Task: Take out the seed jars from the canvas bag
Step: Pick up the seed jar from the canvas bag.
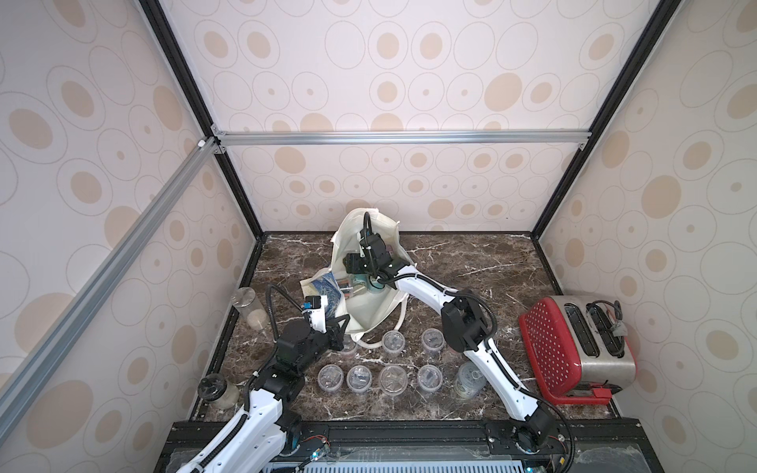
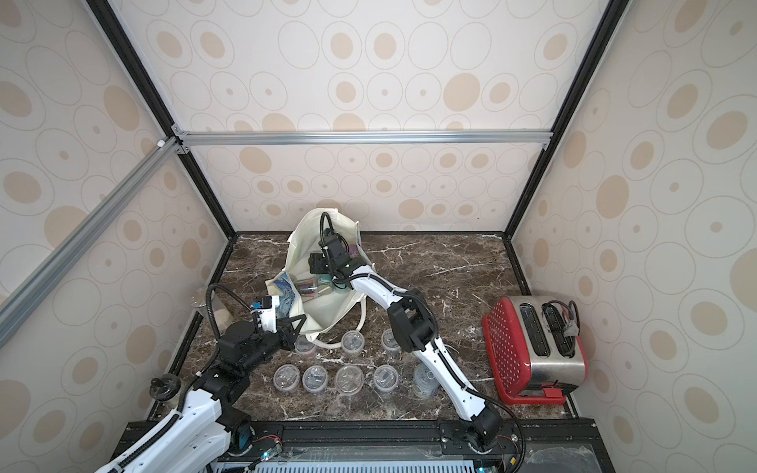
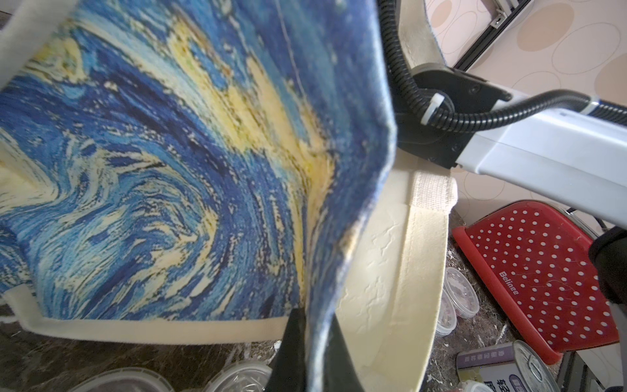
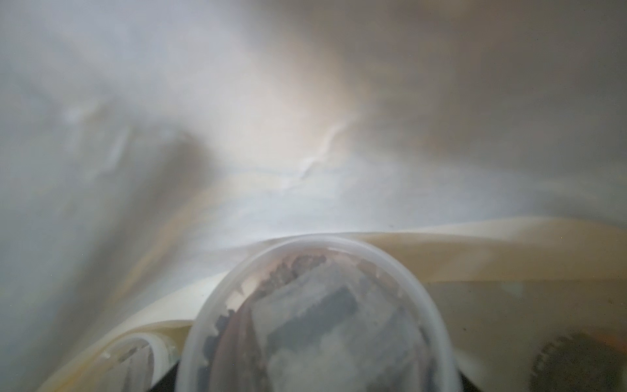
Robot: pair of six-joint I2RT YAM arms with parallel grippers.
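The canvas bag (image 1: 370,305) (image 2: 323,311) lies open at the middle of the marble table, its blue-and-yellow print (image 3: 152,169) filling the left wrist view. My left gripper (image 3: 314,353) (image 1: 339,323) is shut on the bag's near edge and holds the mouth up. The right arm reaches into the bag, and a clear seed jar (image 4: 315,305) sits right between the jaws of my right gripper (image 4: 315,380), hiding the fingertips. More seed jars (image 1: 360,282) lie inside the bag. Several seed jars (image 1: 393,379) (image 2: 348,379) stand in rows on the table in front of it.
A red dotted toaster (image 1: 573,348) lies at the right. A tall clear cylinder (image 1: 250,311) with beige grains and a dark-lidded jar (image 1: 215,389) stand along the left edge. A tin can (image 1: 469,379) lies beside the right arm. Cage walls surround the table.
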